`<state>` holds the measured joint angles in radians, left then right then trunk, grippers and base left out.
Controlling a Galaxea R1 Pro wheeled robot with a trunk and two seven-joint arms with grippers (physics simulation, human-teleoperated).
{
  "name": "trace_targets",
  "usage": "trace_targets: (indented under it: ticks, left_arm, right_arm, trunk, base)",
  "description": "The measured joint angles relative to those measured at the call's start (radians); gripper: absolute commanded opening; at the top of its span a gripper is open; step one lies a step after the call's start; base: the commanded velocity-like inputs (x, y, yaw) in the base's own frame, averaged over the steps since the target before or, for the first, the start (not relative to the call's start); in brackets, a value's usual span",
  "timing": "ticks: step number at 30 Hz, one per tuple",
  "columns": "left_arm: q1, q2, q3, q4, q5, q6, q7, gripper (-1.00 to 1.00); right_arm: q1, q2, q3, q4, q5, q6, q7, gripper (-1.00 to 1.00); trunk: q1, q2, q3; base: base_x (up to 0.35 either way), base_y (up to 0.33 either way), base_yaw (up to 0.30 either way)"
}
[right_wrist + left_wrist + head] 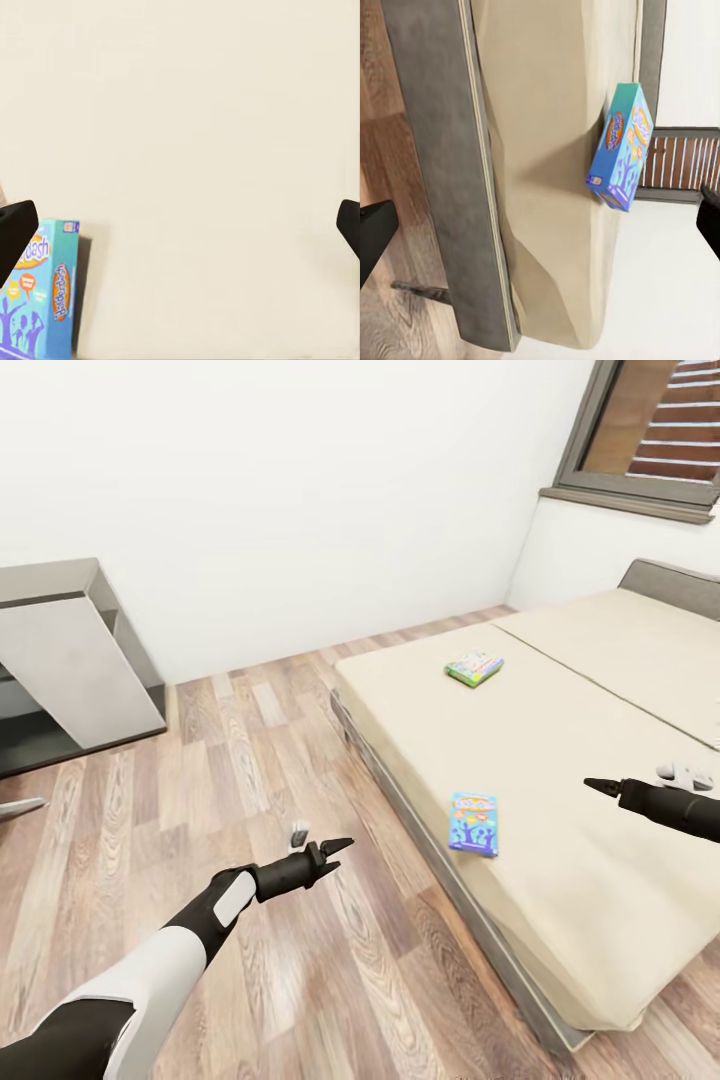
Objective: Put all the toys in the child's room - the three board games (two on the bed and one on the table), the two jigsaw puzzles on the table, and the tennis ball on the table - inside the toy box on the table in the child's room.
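Shelving [70, 660] in grey stands against the white wall at far left, away from the toys, so nothing there matters yet. The left hand [330, 852] hangs over the plank floor [150, 840] just short of the bed [560, 760], fingers spread wide and holding nothing, presumably kept clear while the robot lines up on the mattress. The blue board game [473, 823] lies flat near the bed's near edge, within easy reach, which likely makes it the first pick. Farther back lies the green and yellow board game [474, 667]. The right hand [601, 787] hovers above the mattress beside the blue box, fingers wide apart and empty, seemingly poised to descend on it.
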<state>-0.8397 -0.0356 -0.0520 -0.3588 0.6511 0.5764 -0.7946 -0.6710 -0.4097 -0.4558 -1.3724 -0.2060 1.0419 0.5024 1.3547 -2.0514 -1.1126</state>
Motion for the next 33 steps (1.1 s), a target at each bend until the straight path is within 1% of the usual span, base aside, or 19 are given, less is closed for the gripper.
trace_targets:
  ticks: [15,18,24,26,33]
  left_arm:
    - [0.002,-0.001,-0.003,-0.002,0.002,-0.002,-0.007,1.00]
    - [0.003,-0.002,-0.004,-0.007,0.003,-0.003,-0.011,1.00]
    - [0.006,-0.008,-0.006,-0.014,0.001,-0.010,-0.050,1.00]
    - [0.007,-0.008,-0.006,-0.015,0.000,-0.012,-0.065,1.00]
    - [0.012,-0.004,-0.005,-0.017,-0.001,-0.021,-0.085,1.00]
  right_arm:
    - [0.000,0.003,0.000,0.000,0.000,0.000,0.000,1.00]
    - [0.000,0.003,0.000,0.000,0.000,0.000,0.000,1.00]
    - [0.001,0.003,0.000,-0.003,0.000,0.000,0.001,1.00]
    - [0.001,0.003,0.000,-0.008,0.000,0.000,0.001,1.00]
    - [0.006,0.004,0.000,-0.022,-0.001,0.000,0.001,1.00]
  trunk:
    - [0.058,-0.105,-0.047]
    - [0.058,-0.105,-0.047]
    - [0.058,-0.105,-0.047]
    - [0.058,-0.105,-0.047]
    - [0.058,-0.105,-0.047]
  base:
    - [0.000,0.000,-0.255]
    - [0.000,0.000,-0.274]
    - [0.000,0.000,-0.261]
    - [0.000,0.000,-0.174]
    - [0.000,0.000,-0.086]
